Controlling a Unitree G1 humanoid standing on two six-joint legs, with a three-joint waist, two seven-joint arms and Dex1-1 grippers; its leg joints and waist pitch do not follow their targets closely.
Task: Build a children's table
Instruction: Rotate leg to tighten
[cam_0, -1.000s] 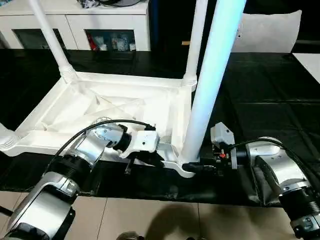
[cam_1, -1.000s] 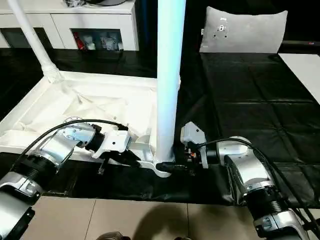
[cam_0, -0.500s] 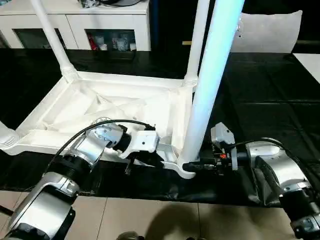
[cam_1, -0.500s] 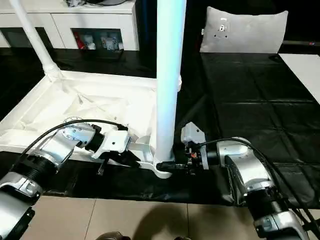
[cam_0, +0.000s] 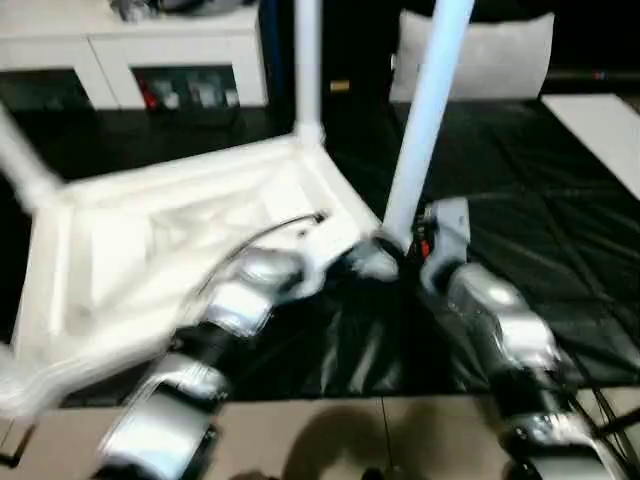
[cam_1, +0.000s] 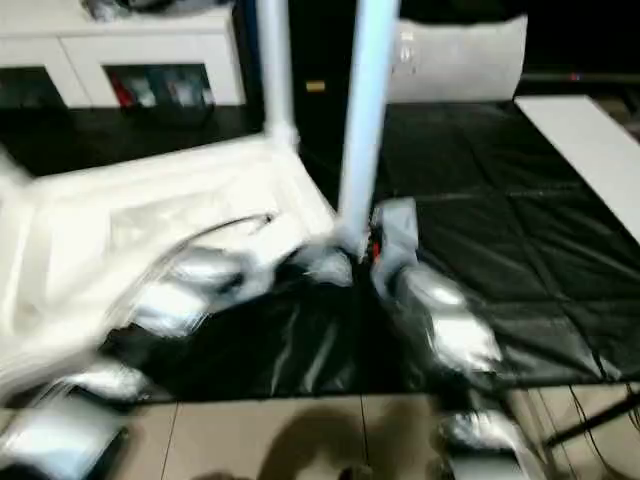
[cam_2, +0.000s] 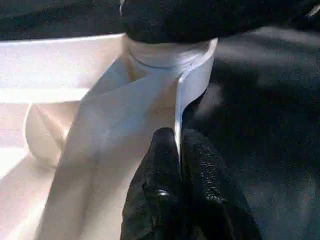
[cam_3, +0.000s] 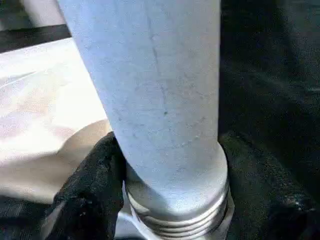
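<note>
Leg (cam_0: 428, 110) number four stands upright in the near corner socket (cam_3: 185, 220) of the upside-down table top (cam_0: 150, 240), which lies on the black-covered work table (cam_0: 520, 200). Right tool (cam_3: 175, 190) sits around the leg's base, one finger either side, so it's holding the leg just above the threads. Left tool (cam_2: 177, 165) is pinched shut on the thin rim (cam_2: 192, 85) right beside that socket. The long axis runs straight up, so I'd guess the next twist comes from the right arm, with the left steadying the top.
</note>
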